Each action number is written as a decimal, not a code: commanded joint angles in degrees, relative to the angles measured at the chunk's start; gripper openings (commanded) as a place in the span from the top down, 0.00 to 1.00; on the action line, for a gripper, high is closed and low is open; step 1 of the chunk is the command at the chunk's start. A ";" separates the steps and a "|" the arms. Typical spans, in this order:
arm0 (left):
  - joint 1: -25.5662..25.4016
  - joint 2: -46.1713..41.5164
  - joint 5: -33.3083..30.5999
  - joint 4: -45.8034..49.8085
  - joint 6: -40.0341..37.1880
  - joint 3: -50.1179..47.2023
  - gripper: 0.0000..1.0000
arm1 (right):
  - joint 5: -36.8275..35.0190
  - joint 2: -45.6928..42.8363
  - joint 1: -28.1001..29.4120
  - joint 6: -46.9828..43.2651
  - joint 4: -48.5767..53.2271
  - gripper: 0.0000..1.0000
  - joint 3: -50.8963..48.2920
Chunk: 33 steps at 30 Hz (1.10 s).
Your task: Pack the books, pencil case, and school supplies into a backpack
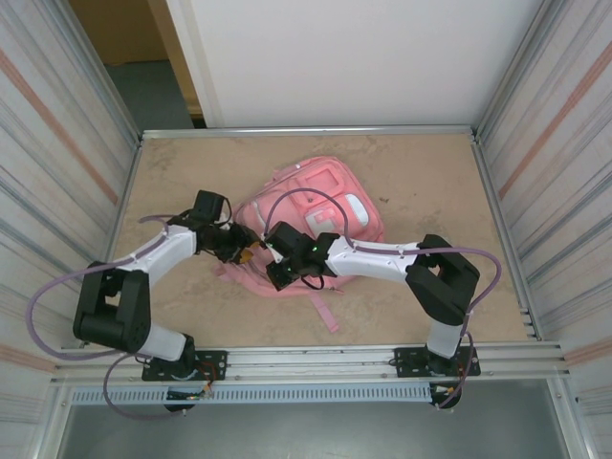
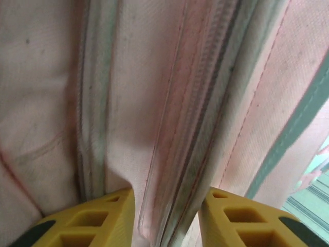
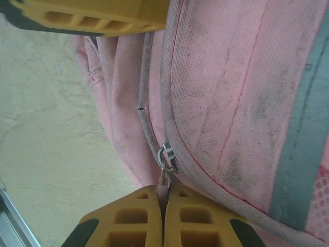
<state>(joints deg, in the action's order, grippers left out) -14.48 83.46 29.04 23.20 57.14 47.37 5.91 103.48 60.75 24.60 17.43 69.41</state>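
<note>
Backpack (image 1: 320,196), woven pink; right gripper (image 3: 164,193) pinches metal zip-pull (image 3: 163,176), left gripper (image 2: 167,198) parted astride seam (image 2: 177,149)

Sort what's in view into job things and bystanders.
Job: pink backpack; its zipper pull, pinched in the shut right pincer; left pincer, jaws apart at the backpack.
Just there: table; metal side walls; front rail.
</note>
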 commanded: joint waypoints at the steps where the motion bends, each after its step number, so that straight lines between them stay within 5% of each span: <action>1: 0.60 1.38 0.97 -3.77 1.04 -0.26 0.72 | 0.39 -2.11 0.79 1.09 -0.58 1.00 -2.14; 5: 0.81 2.41 1.82 -2.72 -2.27 0.47 1.00 | -0.64 -4.18 0.19 1.33 0.37 1.00 -4.38; 14: 6.36 2.37 5.76 5.05 -12.31 2.09 1.00 | -12.46 -10.65 -6.75 -5.29 9.46 0.94 -12.93; 21: 6.34 4.00 10.33 5.27 -15.59 2.83 1.00 | -11.36 -13.12 -9.95 -5.71 6.52 0.87 -14.82; 24: 4.53 0.68 10.79 3.64 -15.73 2.42 0.77 | -11.80 -15.26 -10.45 -5.79 6.33 0.77 -16.21; 29: -1.46 -8.81 8.44 4.67 -16.89 3.24 0.71 | -13.65 -26.07 -14.91 -6.38 6.54 0.54 -20.56; 30: -1.81 -10.51 9.08 6.53 -17.50 3.74 0.69 | -14.31 -28.91 -16.07 -6.93 7.30 0.40 -20.79; 31: -1.94 -12.54 9.48 9.11 -18.82 4.48 0.66 | -15.30 -32.48 -17.40 -7.68 8.04 0.07 -21.06; 32: -1.95 -14.67 8.56 11.64 -20.74 5.23 0.44 | -16.72 -36.19 -18.76 -8.35 8.50 0.00 -21.19; 33: -1.87 -16.48 6.64 13.85 -22.48 5.81 0.03 | -18.50 -39.40 -19.78 -8.72 8.55 0.00 -21.43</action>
<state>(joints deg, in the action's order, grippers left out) -16.64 71.85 37.82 29.56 39.97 50.59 -7.07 72.64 42.96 18.15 24.25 47.83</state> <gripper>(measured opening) 0.485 0.885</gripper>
